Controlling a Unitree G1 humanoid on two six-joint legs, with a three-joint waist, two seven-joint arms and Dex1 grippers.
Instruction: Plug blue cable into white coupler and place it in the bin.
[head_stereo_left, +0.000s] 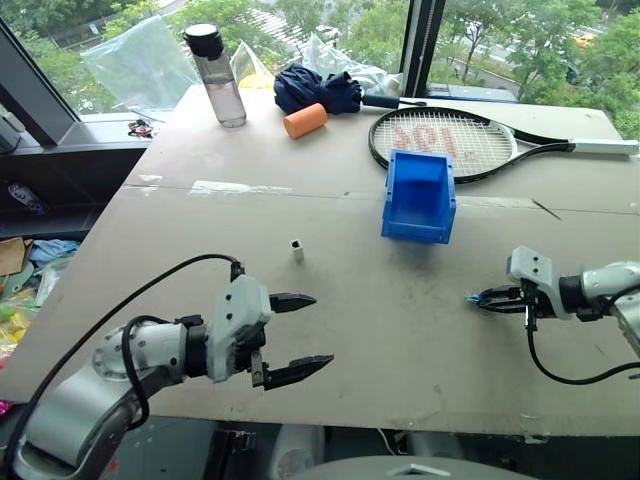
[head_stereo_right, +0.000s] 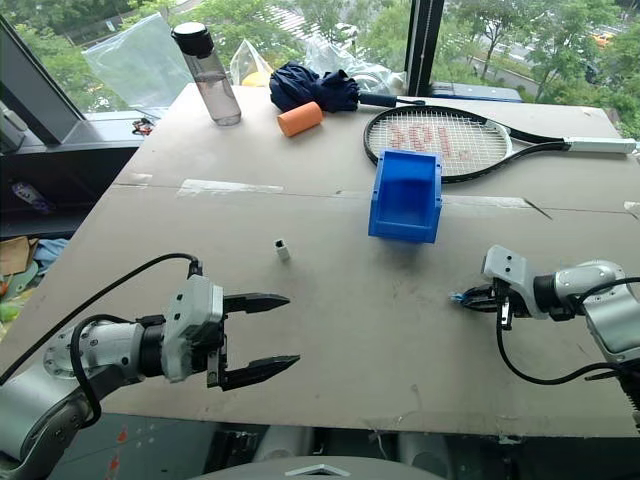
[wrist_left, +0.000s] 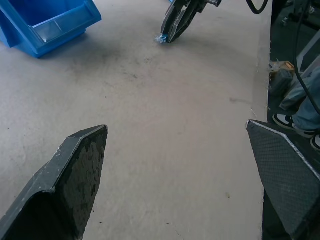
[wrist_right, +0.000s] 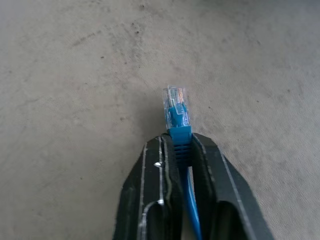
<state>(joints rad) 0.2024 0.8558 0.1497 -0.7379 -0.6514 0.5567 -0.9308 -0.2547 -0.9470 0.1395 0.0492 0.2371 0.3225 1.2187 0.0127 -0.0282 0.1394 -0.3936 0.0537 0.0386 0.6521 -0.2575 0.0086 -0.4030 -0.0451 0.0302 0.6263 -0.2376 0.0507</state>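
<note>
The right gripper (wrist_right: 182, 150) is clamped on the blue cable (wrist_right: 178, 120) just behind its plug, right of the bin (head_stereo_left: 420, 195); the left gripper (head_stereo_left: 295, 335) hangs apart; the white coupler (head_stereo_left: 297, 249), left of the bin, could tip or skid if the plug meets it off-line.

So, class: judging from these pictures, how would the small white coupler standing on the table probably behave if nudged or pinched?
The white coupler stands upright on a narrow base, so a nudge would probably tip it. It looks tiny and light, likely sliding on the table. Its boxy shape shouldn't roll.
</note>
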